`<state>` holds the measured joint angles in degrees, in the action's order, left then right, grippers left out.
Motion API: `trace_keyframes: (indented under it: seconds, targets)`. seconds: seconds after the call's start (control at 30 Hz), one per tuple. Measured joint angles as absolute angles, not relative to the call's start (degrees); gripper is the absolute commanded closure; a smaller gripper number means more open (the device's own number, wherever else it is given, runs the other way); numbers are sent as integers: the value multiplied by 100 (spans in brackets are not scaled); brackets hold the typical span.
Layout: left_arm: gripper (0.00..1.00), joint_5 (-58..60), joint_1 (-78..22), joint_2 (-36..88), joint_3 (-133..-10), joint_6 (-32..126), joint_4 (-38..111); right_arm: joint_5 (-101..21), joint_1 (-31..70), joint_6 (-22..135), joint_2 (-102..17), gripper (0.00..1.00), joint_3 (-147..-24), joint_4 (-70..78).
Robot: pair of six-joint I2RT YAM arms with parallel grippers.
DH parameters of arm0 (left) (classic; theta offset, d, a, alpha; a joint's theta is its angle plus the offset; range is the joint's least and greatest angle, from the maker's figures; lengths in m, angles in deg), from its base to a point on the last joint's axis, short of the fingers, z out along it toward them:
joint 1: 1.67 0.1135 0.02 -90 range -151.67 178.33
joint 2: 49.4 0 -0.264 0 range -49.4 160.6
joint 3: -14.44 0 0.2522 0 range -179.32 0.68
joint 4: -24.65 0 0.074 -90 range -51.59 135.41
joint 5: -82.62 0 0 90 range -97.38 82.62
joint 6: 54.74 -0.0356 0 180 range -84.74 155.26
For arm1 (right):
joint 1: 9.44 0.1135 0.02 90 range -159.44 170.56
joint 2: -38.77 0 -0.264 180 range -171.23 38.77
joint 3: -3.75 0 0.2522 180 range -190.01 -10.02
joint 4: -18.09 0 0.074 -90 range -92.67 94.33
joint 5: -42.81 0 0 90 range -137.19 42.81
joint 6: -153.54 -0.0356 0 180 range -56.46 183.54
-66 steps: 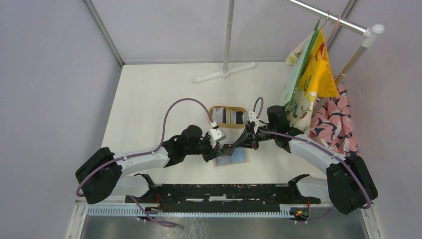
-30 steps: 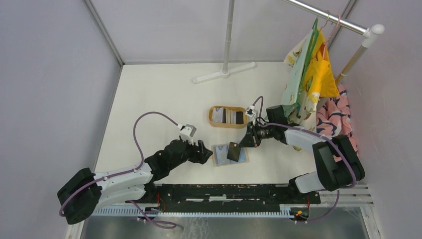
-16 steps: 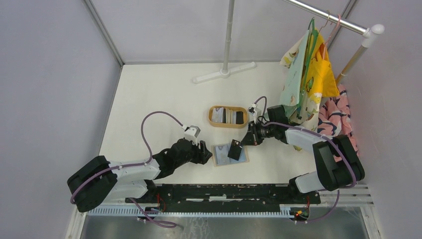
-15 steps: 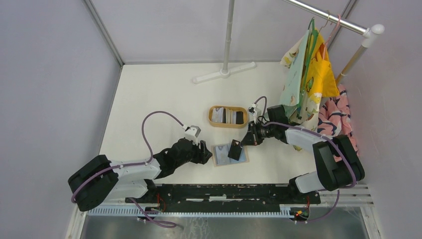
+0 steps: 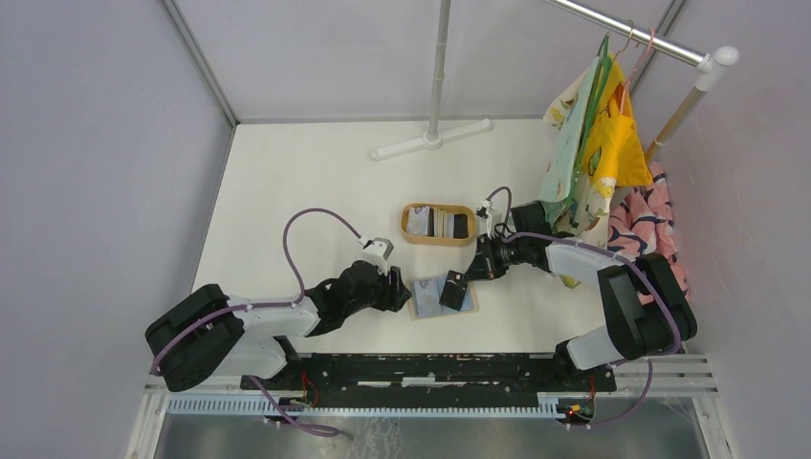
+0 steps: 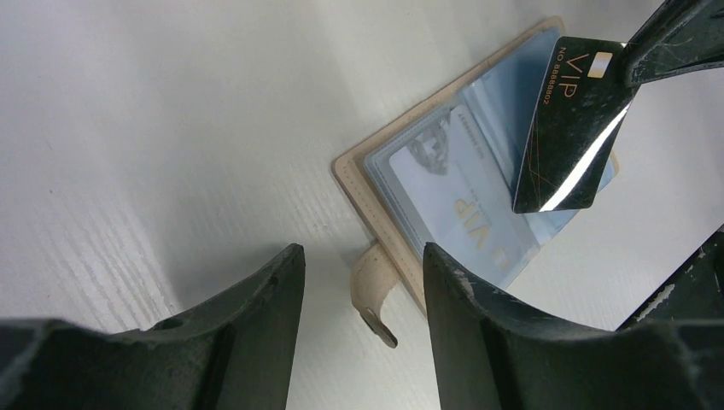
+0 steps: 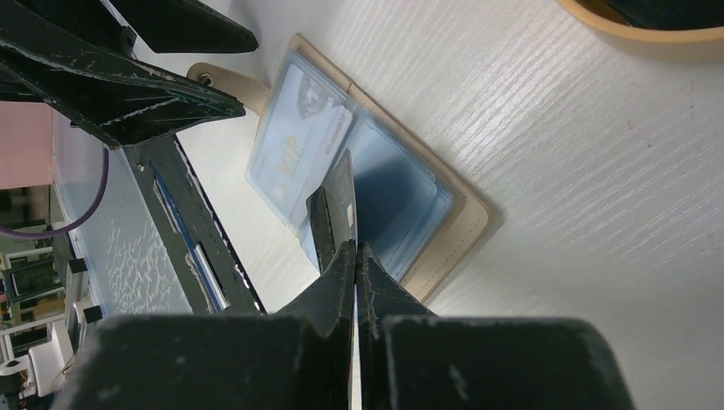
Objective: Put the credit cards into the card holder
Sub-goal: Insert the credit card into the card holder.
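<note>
The beige card holder (image 5: 427, 299) lies open on the table, blue lining up, with a pale card (image 6: 444, 184) in one sleeve. My right gripper (image 5: 471, 273) is shut on a black VIP credit card (image 6: 568, 128), holding it tilted just above the holder's right half (image 7: 401, 192). The card (image 7: 341, 209) shows edge-on between the shut fingertips of my right gripper (image 7: 354, 248). My left gripper (image 6: 363, 256) is open at the holder's left edge, and the snap strap (image 6: 374, 290) lies between its fingers without touching them. More credit cards (image 5: 440, 224) lie in the wooden tray.
The oval wooden tray (image 5: 406, 223) sits just behind the holder. A rack foot (image 5: 432, 140) lies at the back, and hanging clothes (image 5: 593, 153) crowd the right side beside my right arm. A black rail (image 5: 430, 368) runs along the near edge.
My left arm has moved right, up to the holder's left edge, and its jaws have widened. My right gripper has shifted slightly with the black card over the holder.
</note>
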<state>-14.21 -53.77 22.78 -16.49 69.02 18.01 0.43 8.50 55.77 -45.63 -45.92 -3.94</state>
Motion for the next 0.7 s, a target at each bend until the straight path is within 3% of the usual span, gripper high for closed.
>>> trace_keyframes:
  seconds: [0.23, 0.7]
  targets:
    - [43, -1292, -5381, 2539, -1811, 6897, 1729, 65, 961, 5454, -4671, 100, -4592, -311]
    - [56, -1264, -5388, 2971, -2119, 6880, 1689, -14, 1053, 5301, -4944, 100, -4592, -256]
